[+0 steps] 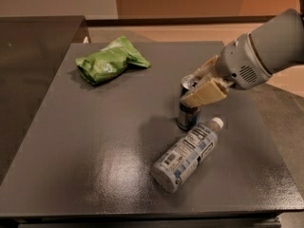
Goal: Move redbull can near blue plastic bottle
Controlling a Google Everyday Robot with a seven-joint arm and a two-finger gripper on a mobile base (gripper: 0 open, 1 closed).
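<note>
The redbull can [188, 117] is upright at the table's right middle, slim, blue and silver. My gripper [189, 89] comes in from the right and is opening around the can's top, one tan finger [205, 93] in front and one behind. The blue plastic bottle [186, 156] lies on its side just in front of the can, with its white cap [217, 123] pointing back right. The can's base is a short gap from the bottle's neck. I cannot tell whether the can rests on the table or hangs just above it.
A green snack bag [109, 61] lies at the back left of the dark grey table [85, 141]. The table's right edge is close behind my arm [266, 51]. A darker counter [28, 51] adjoins on the left.
</note>
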